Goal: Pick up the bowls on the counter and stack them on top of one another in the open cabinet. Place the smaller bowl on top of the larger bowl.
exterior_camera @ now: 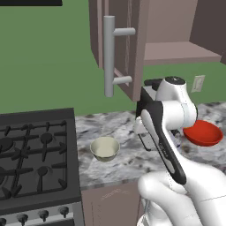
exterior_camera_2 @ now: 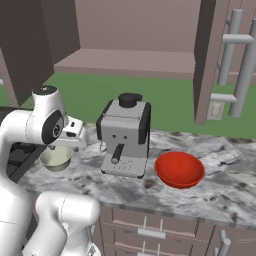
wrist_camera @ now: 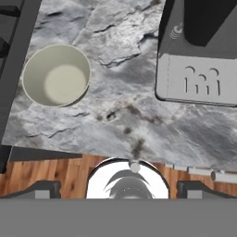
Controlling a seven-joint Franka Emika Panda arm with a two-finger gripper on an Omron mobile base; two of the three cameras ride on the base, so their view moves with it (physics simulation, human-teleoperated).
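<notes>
**Both bowls upright on the counter, jaws wide and empty**

Left base view: the smaller bowl (exterior_camera: 105, 148) sits mouth up on the counter (exterior_camera: 114, 126), near the stove (exterior_camera: 37, 150) edge, bare stone around it. The larger bowl (exterior_camera: 203, 133) peeks out behind the arm.

Right base view: red bowl right of the coffee machine (exterior_camera_2: 124, 135), near the front edge; the cabinet (exterior_camera_2: 125, 62) shelf stands open above.

Hand view: gripper (wrist_camera: 119, 189) spread wide, holding nothing, cream bowl upper left.
</notes>
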